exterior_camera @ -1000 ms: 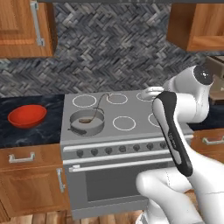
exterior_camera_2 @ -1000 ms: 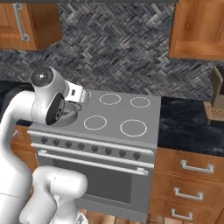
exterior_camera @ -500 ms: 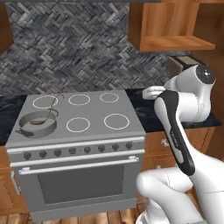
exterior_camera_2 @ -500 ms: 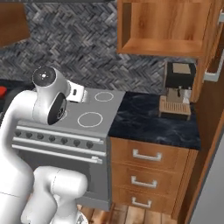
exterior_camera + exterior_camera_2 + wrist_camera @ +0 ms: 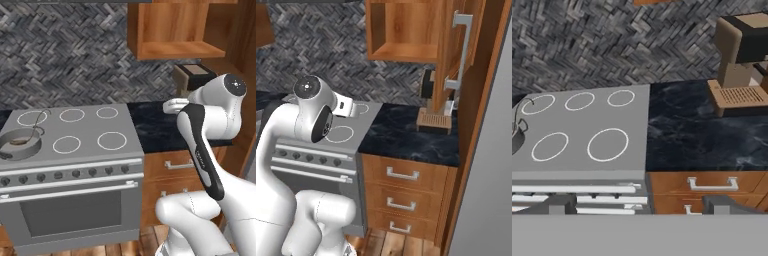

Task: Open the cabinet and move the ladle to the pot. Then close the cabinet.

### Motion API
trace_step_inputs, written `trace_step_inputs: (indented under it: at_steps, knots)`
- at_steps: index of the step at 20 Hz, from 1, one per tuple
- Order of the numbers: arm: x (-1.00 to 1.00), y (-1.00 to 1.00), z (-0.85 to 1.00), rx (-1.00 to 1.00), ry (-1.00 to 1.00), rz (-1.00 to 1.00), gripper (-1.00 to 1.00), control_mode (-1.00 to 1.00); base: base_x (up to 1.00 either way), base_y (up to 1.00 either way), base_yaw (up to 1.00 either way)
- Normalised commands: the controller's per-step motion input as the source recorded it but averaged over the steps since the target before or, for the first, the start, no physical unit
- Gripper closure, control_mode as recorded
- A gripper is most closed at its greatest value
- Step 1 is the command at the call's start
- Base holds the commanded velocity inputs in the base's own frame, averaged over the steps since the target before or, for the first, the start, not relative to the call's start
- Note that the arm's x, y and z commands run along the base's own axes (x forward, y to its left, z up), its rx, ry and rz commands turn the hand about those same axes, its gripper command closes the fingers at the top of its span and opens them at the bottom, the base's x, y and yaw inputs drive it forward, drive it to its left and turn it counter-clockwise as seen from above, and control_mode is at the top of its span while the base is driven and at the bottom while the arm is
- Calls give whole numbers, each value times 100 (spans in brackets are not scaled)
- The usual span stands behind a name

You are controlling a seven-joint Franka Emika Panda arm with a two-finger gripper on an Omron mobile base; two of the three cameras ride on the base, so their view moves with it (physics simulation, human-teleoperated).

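the cabinet (image 5: 406, 30) door (image 5: 453, 50) stands swung open over the counter (image 5: 406, 137), above the coffee machine (image 5: 436, 107).

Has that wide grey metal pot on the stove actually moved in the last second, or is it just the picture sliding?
No. The wide grey metal pot sits on the stove's front-left burner as before; the camera moved, not the pot.

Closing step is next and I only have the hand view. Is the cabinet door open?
Observer: Yes. The cabinet is open, its door swung out to the right.
Operator: Did the ladle reach the pot?
Observer: The left base view shows the ladle lying in the pot, handle leaning over the rim.
Operator: Where is the door handle?
Observer: The silver bar handle sits on the door's far side, above the coffee machine.
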Motion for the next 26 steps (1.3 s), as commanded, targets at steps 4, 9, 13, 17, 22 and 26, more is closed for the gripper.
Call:
trace_step_inputs:
  at_steps: [4, 9, 13, 17, 22, 26]
  knots:
    - [0, 0, 0, 0, 0, 0, -100, 100, 39, -30, -3]
    - [0, 0, 0, 0, 0, 0, -100, 100, 53, -7, 0]
    - [0, 0, 0, 0, 0, 0, -100, 100, 34, -15, 0]
    - [0, 0, 0, 0, 0, 0, -100, 100, 33, -17, 0]
    - [0, 0, 0, 0, 0, 0, -100, 100, 4, -24, 0]
    - [0, 1, -1, 0, 0, 1, -100, -100, 0, -7, 0]
